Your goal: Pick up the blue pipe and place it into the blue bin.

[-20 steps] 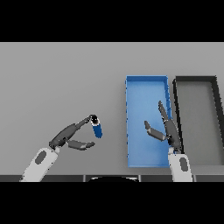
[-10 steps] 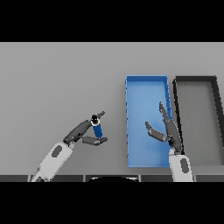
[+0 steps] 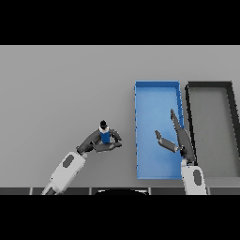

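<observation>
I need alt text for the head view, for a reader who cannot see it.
The left hand is closed around a small blue pipe over the grey table. The right hand hovers open above the blue bin, beside a dark bin.

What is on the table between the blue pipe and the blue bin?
Nothing: in the head view, only bare grey table separates the blue pipe, held in the left hand, from the blue bin.
</observation>
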Motion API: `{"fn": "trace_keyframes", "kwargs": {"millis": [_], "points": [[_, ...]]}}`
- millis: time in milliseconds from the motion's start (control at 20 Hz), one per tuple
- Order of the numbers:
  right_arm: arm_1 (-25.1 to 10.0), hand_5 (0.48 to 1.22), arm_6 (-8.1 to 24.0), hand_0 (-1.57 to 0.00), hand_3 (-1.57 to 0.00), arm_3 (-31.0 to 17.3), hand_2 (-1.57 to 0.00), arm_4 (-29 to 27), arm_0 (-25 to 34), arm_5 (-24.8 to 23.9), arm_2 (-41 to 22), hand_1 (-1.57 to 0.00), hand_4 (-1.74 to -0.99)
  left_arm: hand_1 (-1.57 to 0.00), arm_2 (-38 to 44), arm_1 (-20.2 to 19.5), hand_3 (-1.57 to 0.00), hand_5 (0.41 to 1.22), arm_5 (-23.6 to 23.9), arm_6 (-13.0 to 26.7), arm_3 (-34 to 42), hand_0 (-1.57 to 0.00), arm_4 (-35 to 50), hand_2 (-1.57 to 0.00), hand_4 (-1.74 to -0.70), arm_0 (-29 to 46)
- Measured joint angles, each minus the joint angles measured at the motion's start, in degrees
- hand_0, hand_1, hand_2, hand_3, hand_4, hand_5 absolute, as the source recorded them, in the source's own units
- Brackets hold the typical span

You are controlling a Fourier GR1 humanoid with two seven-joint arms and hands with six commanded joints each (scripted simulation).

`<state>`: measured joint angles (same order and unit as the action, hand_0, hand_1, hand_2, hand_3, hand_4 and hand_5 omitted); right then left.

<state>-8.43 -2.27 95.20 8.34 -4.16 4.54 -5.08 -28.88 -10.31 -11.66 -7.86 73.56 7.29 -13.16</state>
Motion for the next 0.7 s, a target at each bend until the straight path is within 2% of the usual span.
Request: {"fn": "trace_keyframes", "kwargs": {"millis": [50,100,200,250,350,600,700], "points": [[-0.52,0.665,0.81,0.00,0.00,-0.27,0.00,-0.06,0.55,0.13,0.33,0.00,-1.310,-1.13,-0.26,0.38,-1.18,1.060,-0.30,0.90,0.46,-1.07,0.01,-1.18,-1.59,0.12],[-0.42,0.666,-0.18,0.00,0.00,0.43,0.00,-0.67,-0.60,0.60,0.25,0.00,-1.307,-1.22,-0.64,0.09,-1.25,1.092,-0.15,0.29,1.23,-1.17,-0.03,-1.26,-1.62,1.11],[-0.57,0.666,-0.52,0.00,0.00,0.24,0.00,-0.23,-0.93,0.49,0.17,0.00,-1.294,-1.35,-1.25,-0.51,-1.35,1.139,0.86,-0.79,1.67,-1.31,-1.35,-1.37,-1.66,1.18],[-0.39,0.664,0.70,0.00,0.00,-0.67,0.00,0.60,0.03,-0.13,0.06,0.00,-1.288,-1.39,-1.78,0.01,-1.38,1.155,1.26,-0.02,2.38,-1.36,-1.52,-1.41,-1.67,1.17],[-0.38,0.662,0.49,0.00,0.00,-0.40,0.00,0.50,1.01,-0.09,0.02,0.00,-1.281,-1.46,-1.78,0.82,-1.42,1.179,1.96,-0.96,2.23,-1.44,-1.69,-1.47,-1.69,0.50],[-0.50,0.666,-0.80,0.00,0.00,-1.69,0.00,0.33,0.79,0.17,0.38,0.00,-1.275,-1.53,-2.25,1.80,-1.45,1.207,1.88,-3.17,8.34,-1.53,-0.18,-1.54,-1.72,-1.12],[-0.68,0.678,-0.34,0.00,0.00,-1.62,0.00,1.32,0.90,-0.17,0.02,0.00,-1.278,-1.55,-2.26,1.88,-1.45,1.212,1.61,-1.54,10.71,-1.54,0.91,-1.55,-1.72,-1.80]]}}
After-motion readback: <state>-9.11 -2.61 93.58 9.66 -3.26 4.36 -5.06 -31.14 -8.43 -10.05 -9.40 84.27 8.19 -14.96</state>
